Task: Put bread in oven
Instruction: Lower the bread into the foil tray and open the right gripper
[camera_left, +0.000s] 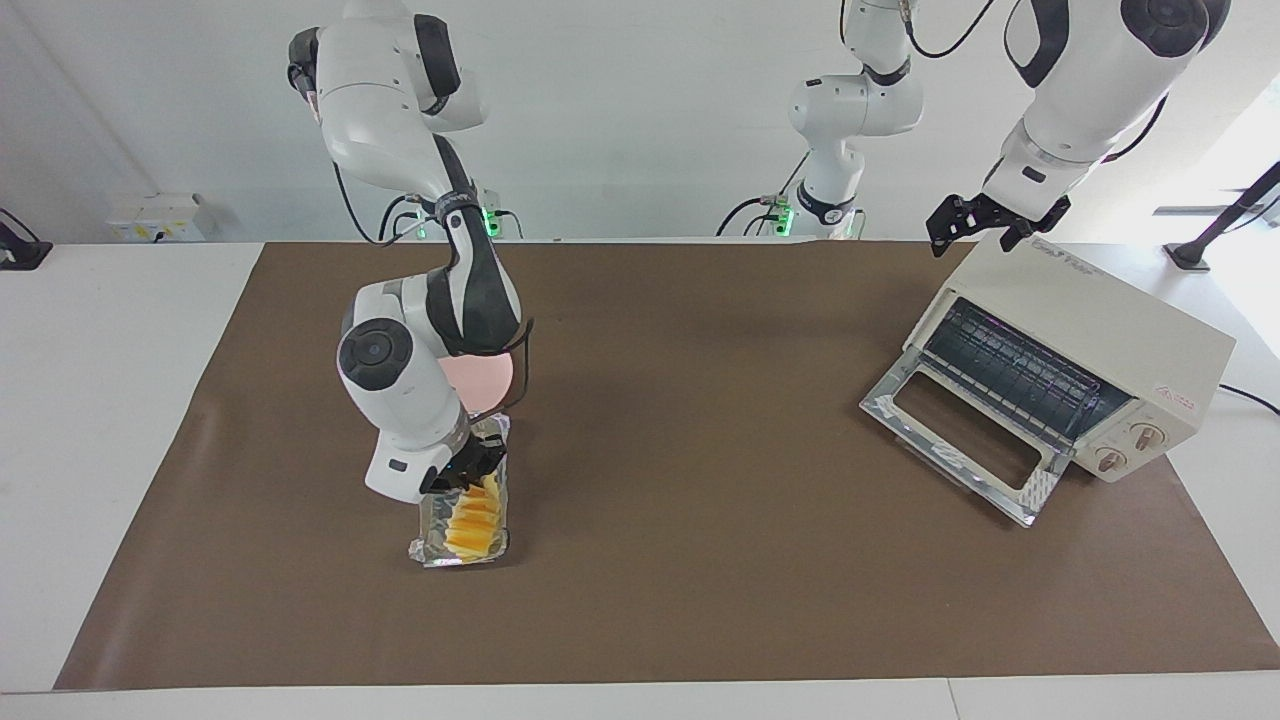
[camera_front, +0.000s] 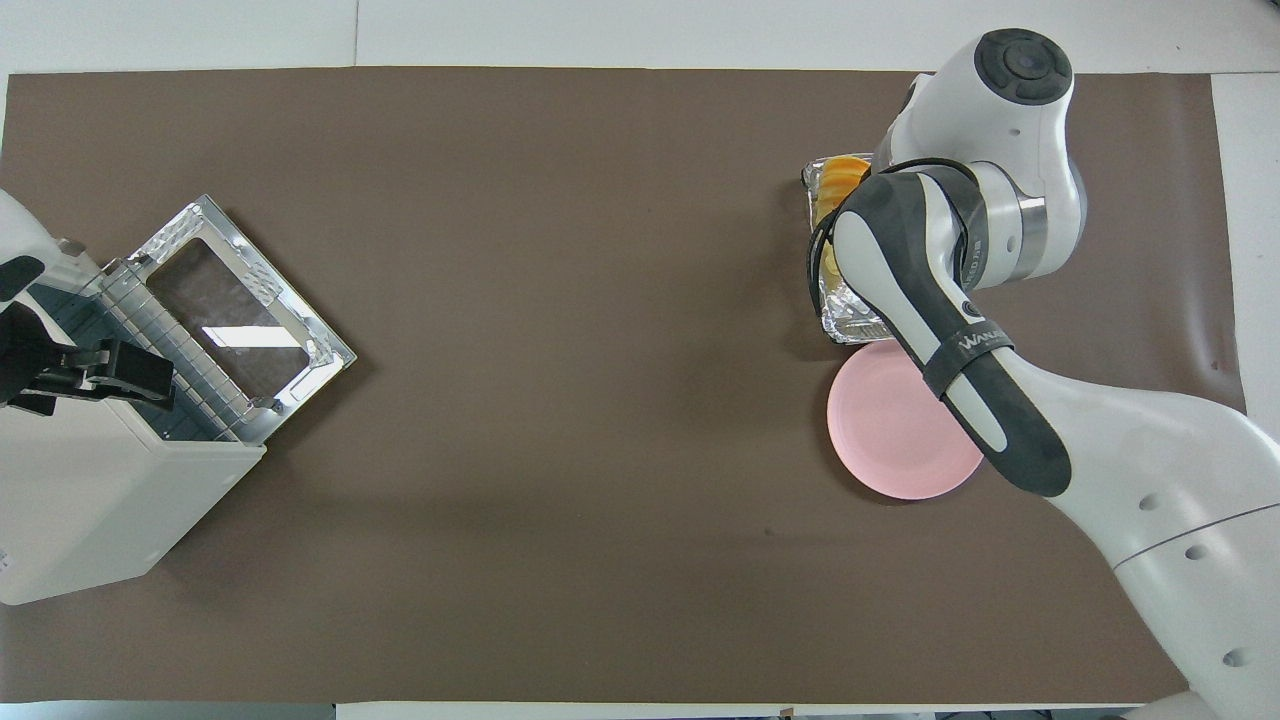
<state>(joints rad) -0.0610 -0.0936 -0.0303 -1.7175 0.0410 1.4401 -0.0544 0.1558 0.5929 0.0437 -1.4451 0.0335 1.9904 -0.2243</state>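
The yellow-orange bread (camera_left: 475, 520) lies lengthwise in the crinkled foil tray (camera_left: 430, 548) at the right arm's end of the table. My right gripper (camera_left: 468, 472) is down at about the loaf's middle and shut on it. In the overhead view the right arm covers most of the tray, and only a strip along the bread's side (camera_front: 838, 178) shows. The cream-white oven (camera_left: 1100, 330) stands at the left arm's end with its glass door (camera_left: 955, 445) dropped open and the rack showing. My left gripper (camera_left: 978, 228) waits open over the oven's top edge (camera_front: 100, 480).
A round pink plate (camera_left: 492, 378) lies right beside the foil tray, nearer to the robots, partly under the right arm (camera_front: 935, 300). A brown mat (camera_left: 700, 500) covers the table. A third arm's base (camera_left: 830, 150) stands at the robots' end.
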